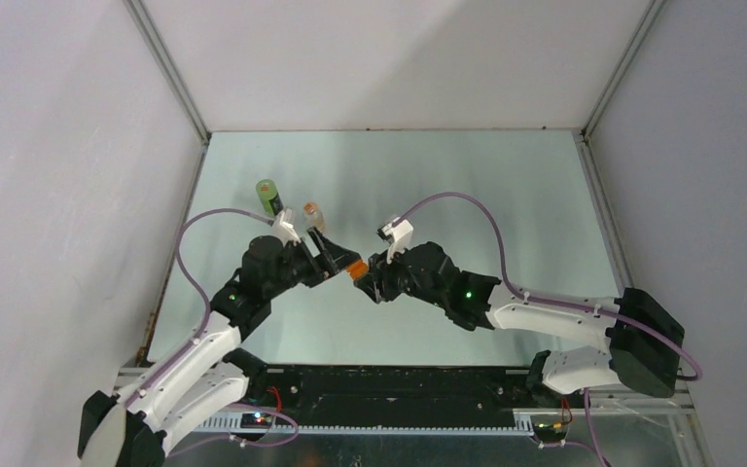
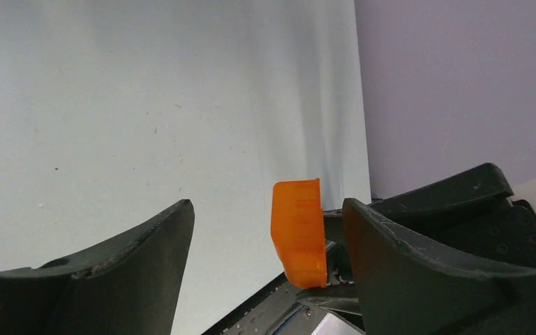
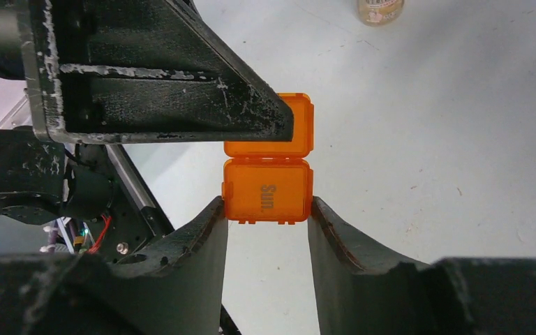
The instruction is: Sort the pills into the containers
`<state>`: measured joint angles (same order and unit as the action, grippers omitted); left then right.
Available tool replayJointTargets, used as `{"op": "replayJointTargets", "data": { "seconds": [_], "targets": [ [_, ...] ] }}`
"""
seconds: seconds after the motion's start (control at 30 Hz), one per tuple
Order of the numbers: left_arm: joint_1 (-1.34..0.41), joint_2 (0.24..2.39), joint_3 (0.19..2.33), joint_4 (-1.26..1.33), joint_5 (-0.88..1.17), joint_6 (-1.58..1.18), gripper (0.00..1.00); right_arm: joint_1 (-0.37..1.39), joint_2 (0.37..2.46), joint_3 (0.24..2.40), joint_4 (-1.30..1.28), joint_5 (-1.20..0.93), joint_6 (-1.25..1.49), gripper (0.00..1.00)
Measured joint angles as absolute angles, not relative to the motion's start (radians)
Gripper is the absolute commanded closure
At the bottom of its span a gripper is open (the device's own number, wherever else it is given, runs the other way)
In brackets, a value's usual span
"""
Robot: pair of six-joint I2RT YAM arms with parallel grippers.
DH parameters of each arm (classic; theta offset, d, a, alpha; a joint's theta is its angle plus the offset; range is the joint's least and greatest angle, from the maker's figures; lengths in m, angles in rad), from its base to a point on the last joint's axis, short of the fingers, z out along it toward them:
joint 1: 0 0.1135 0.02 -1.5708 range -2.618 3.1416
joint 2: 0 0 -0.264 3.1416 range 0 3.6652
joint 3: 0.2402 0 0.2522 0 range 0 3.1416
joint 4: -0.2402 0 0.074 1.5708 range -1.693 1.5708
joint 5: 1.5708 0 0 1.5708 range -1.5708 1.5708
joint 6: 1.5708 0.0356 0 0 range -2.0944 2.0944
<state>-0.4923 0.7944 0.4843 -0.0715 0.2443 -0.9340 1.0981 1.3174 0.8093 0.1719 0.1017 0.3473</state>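
Right claw (image 3: 267,207) clamped on orange box (image 3: 268,190), side marked "Sun.", mid-bench (image 1: 467,185). Left claw (image 2: 266,209) spread apart, box between its fingers. Green bottle (image 1: 269,196), orange-topped vial (image 1: 313,213) just beyond left claw.

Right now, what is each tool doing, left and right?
Left tool: open, the orange box between its fingers, ungripped.
Right tool: closed on the orange box.

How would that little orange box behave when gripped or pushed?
The orange box looks like thin translucent plastic, so probably light and fairly stiff. Its smooth sides could slip in the right hand. It seems hinged midway, so one half may swing.
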Motion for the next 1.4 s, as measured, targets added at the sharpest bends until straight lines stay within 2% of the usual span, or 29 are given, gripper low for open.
{"op": "replayJointTargets", "data": {
  "seconds": [0.27, 0.4, 0.57, 0.63, 0.83, 0.9, 0.93, 0.97, 1.0, 1.1, 1.2, 1.4],
  "targets": [
    [-0.495, 0.787, 0.484, -0.06, 0.255, -0.971, 0.28, 1.075, 1.317, 0.795, 0.227, 0.066, 0.364, 0.54],
    [-0.495, 0.785, 0.484, -0.047, 0.266, -0.999, 0.41, 1.067, 1.326, 0.795, 0.256, 0.049, 0.366, 0.54],
    [-0.495, 0.785, 0.478, -0.006, 0.268, -1.033, 0.5, 1.065, 1.339, 0.795, 0.268, 0.036, 0.371, 0.54],
    [-0.495, 0.785, 0.473, -0.001, 0.268, -1.044, 0.56, 1.065, 1.345, 0.795, 0.268, 0.035, 0.374, 0.53],
    [-0.494, 0.805, 0.472, 0.007, 0.265, -1.055, 0.84, 1.063, 1.365, 0.795, 0.265, 0.033, 0.388, 0.51],
    [-0.494, 0.819, 0.472, 0.01, 0.266, -1.055, 0.92, 1.061, 1.37, 0.795, 0.258, 0.033, 0.392, 0.44],
    [-0.494, 0.823, 0.472, 0.009, 0.267, -1.057, 0.94, 1.061, 1.372, 0.795, 0.257, 0.033, 0.393, 0.34],
    [-0.495, 0.825, 0.472, 0.012, 0.269, -1.057, 0.98, 1.061, 1.375, 0.795, 0.256, 0.033, 0.396, 0.28],
    [-0.497, 0.826, 0.472, 0.015, 0.272, -1.057, 0.99, 1.061, 1.378, 0.795, 0.254, 0.033, 0.4, 0.19],
    [-0.498, 0.826, 0.472, 0.014, 0.273, -1.057, 1.0, 1.066, 1.381, 0.795, 0.238, 0.036, 0.402, 0.1],
    [-0.498, 0.826, 0.472, 0.013, 0.273, -1.057, 1.0, 1.077, 1.381, 0.798, 0.233, 0.048, 0.398, 0.13],
    [-0.498, 0.827, 0.472, 0.013, 0.273, -1.056, 1.0, 1.078, 1.382, 0.836, 0.189, 0.055, 0.4, 0.28]
  ]
}}
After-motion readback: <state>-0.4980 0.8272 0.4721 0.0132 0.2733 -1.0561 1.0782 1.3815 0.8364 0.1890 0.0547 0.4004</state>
